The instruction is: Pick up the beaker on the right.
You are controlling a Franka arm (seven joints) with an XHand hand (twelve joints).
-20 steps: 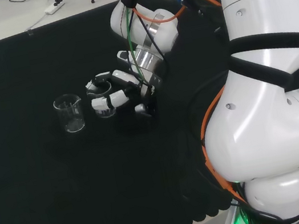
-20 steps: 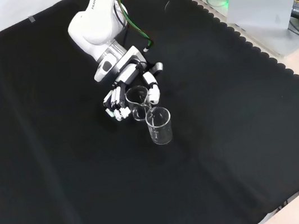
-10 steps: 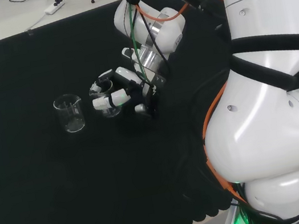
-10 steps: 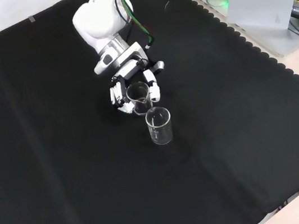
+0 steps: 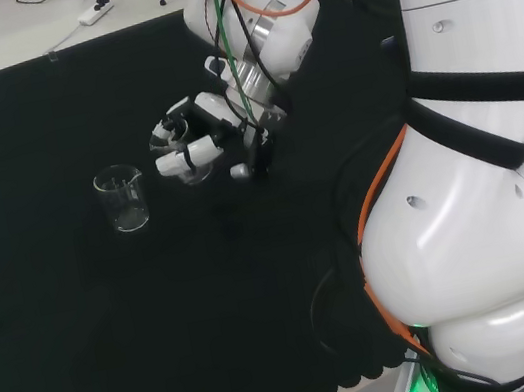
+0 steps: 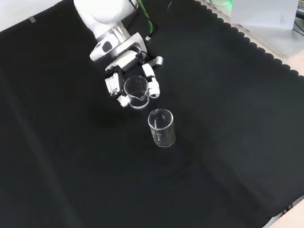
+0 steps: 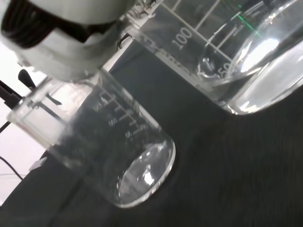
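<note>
The hand (image 6: 133, 81), fingers curled around the beaker (image 6: 137, 91), has lifted it off the counter (image 6: 61, 163), away from the second beaker (image 6: 161, 127); pickup looks nearly done.

Two beakers are sitting over the cloth (image 6: 64, 180), well in from all its edges. In the front view, the held beaker (image 6: 137, 90) is sitting between the fingers and thumb of the hand (image 6: 129, 77), which is reaching in from the cloth's far edge. The second beaker (image 6: 162, 128) is standing upright on the cloth just in front of it and slightly to the right, apart from it. In the head view, the held beaker (image 5: 186, 158) is lying to the right of the standing beaker (image 5: 124, 199), with the hand (image 5: 211, 134) and the arm's links lying further right. In the wrist view, the held beaker (image 7: 227, 52) is showing close, with the other beaker (image 7: 109, 156) standing beyond it.
</note>
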